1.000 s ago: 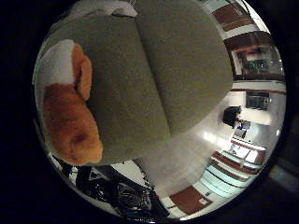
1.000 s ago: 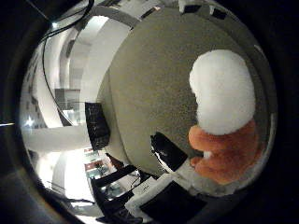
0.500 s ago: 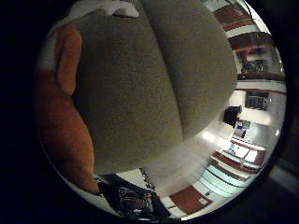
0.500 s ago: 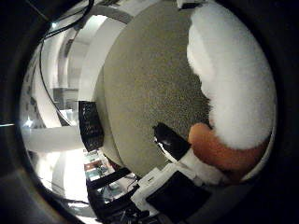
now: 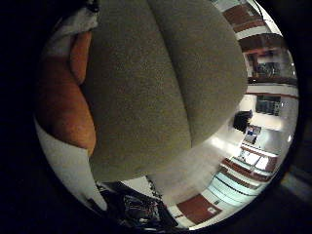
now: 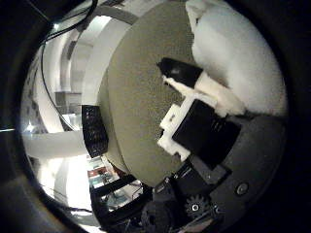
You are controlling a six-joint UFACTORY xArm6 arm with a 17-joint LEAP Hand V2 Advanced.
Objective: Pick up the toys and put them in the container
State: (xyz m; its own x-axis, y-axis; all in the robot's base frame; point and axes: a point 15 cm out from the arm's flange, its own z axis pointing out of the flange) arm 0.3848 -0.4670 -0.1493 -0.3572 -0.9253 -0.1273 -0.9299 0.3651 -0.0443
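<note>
Hand: I see my right hand (image 6: 204, 131) in the thumb side view, its white and black finger reaching in from the lower right of the frame, dark tip (image 6: 180, 73) toward the plush.
Fingers: one is bent in over the white part of the toy, tip against or just beside it; whether they clamp the toy I cannot tell.
Toy: an orange and white plush toy (image 5: 63, 107) fills the left of the little finger side frame, very close to my palm; its white fluffy part shows at the upper right of the thumb side frame.
Surface: the toy lies on grey-green seat cushions (image 5: 165, 83), two pads meeting at a seam in the upper middle.
Surroundings: a pale floor (image 5: 200, 165) shows at the lower right beyond the cushion edge.
Container: I cannot make one out in either view.
</note>
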